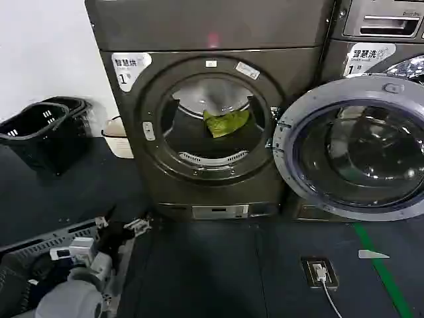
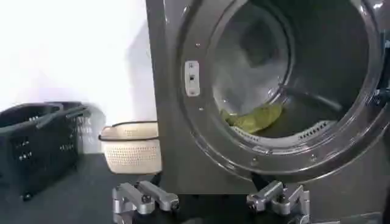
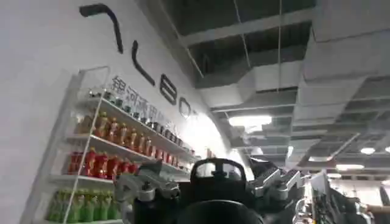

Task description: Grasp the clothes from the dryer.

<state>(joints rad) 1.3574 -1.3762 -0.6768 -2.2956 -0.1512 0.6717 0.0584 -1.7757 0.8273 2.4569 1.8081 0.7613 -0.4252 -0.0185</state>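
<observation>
The clothes point(image 1: 226, 122) lie partly behind the dryer point(image 1: 199, 185) porthole rim in the left wrist view — neighbouring machine (glass door) cut off at the edge.

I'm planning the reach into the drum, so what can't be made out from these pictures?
- The clothes: the drum's shadow hides how far back they lie.
- The dryer: the head view's top edge crops its panel.
- Left gripper: the wrist view's bottom edge cuts its fingers.
- Right gripper: faces shelves, not the dryer.
</observation>
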